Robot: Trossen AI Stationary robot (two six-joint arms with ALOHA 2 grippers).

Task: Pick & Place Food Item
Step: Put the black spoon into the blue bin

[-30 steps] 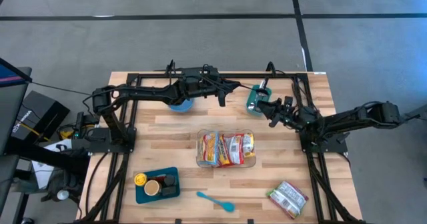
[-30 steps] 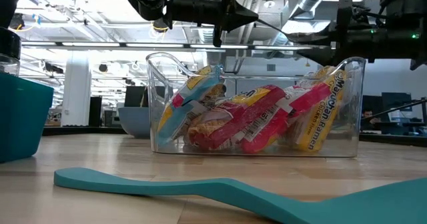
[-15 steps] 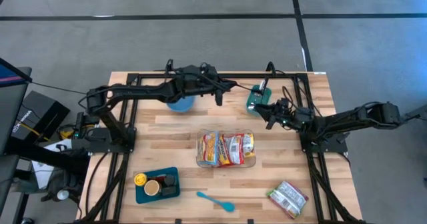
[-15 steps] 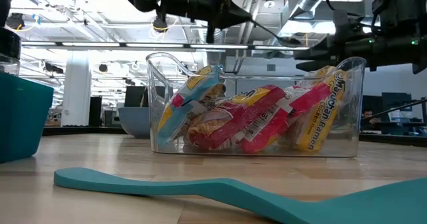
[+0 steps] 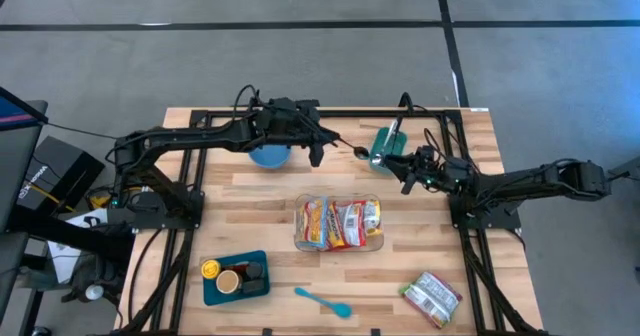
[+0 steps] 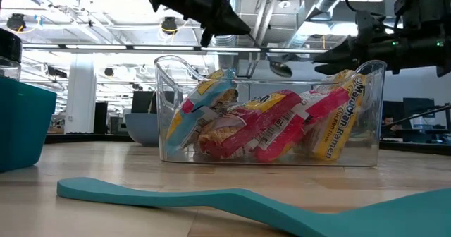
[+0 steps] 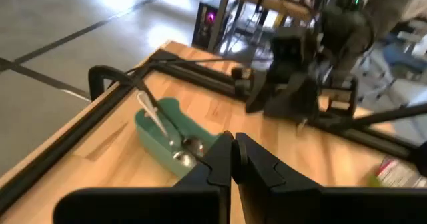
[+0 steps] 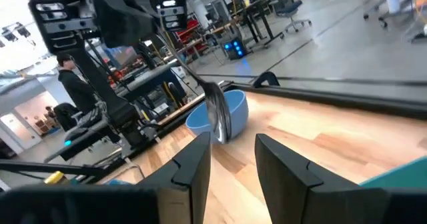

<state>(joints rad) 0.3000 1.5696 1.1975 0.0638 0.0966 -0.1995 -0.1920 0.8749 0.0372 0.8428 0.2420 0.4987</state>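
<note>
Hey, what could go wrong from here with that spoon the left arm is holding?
The left pincer grips the metal spoon only at its handle's end, so it may twist or slip out. Its bowl hangs close to the right pincer, so the two may collide beside the teal holder.

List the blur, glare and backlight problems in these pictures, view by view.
Low view: bright ceiling lights backlight the arms into silhouettes; the near spatula is soft. Left wrist view: the far arm and room are blurred. Right wrist view: the spoon is smeared. High view: even light, no glare.
</note>
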